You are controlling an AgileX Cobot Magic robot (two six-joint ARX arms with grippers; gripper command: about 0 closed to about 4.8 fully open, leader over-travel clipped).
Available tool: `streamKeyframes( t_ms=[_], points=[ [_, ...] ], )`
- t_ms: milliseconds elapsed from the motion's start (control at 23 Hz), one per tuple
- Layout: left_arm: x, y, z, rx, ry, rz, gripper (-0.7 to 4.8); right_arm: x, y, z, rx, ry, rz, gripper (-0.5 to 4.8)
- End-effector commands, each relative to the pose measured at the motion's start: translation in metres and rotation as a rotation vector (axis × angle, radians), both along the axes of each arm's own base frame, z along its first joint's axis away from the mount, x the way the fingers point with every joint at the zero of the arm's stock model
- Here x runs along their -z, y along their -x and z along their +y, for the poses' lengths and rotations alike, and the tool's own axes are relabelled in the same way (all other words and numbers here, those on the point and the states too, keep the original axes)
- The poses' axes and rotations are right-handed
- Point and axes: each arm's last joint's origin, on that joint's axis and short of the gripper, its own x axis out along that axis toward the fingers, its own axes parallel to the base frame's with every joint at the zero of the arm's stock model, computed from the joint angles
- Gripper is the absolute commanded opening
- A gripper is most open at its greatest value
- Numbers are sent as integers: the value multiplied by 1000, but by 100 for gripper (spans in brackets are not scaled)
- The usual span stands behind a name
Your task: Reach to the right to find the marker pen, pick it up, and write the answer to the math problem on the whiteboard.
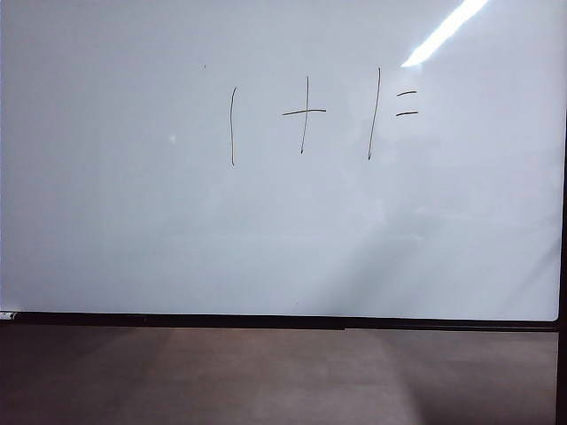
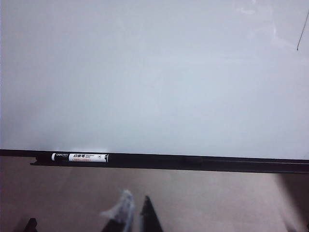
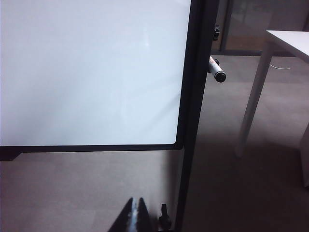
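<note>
The whiteboard (image 1: 133, 230) fills the exterior view, glossy white in a thin black frame. The math problem (image 1: 304, 113) is written on its upper middle in thin black strokes, ending in two short dashes (image 1: 407, 103). The answer is not in view; the board right of the dashes is bare. The marker pen (image 3: 216, 69), pale-barrelled with a dark end, sticks out beyond the board's right frame post (image 3: 193, 96), well away from my right gripper (image 3: 135, 203), which is shut and empty. My left gripper (image 2: 137, 199), one finger (image 2: 126, 198) wrapped in white, is shut and empty below the board's lower edge. Neither gripper shows in the exterior view.
A black pen with a white label (image 2: 79, 157) lies on the board's lower ledge (image 2: 193, 162). A white table (image 3: 289, 37) on a pale leg (image 3: 251, 106) stands to the right of the board. A small black knob (image 3: 165, 215) sits by the post's foot. Brown floor lies below.
</note>
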Motion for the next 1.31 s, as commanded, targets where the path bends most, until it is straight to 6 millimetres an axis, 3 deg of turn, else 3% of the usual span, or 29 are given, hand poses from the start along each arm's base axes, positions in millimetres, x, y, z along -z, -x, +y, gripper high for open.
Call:
streamKeyframes(
  t_ms=[44,435,610,697,871,1001,1176,1306],
  points=[
    [-1,0,0,2,3,-8,27,0,0,0,-1,-2,-10,-1],
    [-8,2,-2,59,4,-2,27,0,0,0,-1,-2,-10,-1],
    [-35,3,-15,266,4,56,27,0,0,0,-1,-2,-10,-1],
    [-59,-2,-26,365,0,89,27,0,0,0,-1,-2,-10,-1],
    [-122,-35,-70,601,-18,131,27,0,0,0,0,-2,-10,-1],
    [-157,-72,-129,766,-29,129,27,0,0,0,-1,-2,-10,-1],
    [-161,-110,-202,890,-33,116,27,0,0,0,-2,-2,-10,-1],
    [-150,-123,-237,938,-44,139,27,0,0,0,-2,-2,-10,-1]
  ],
)
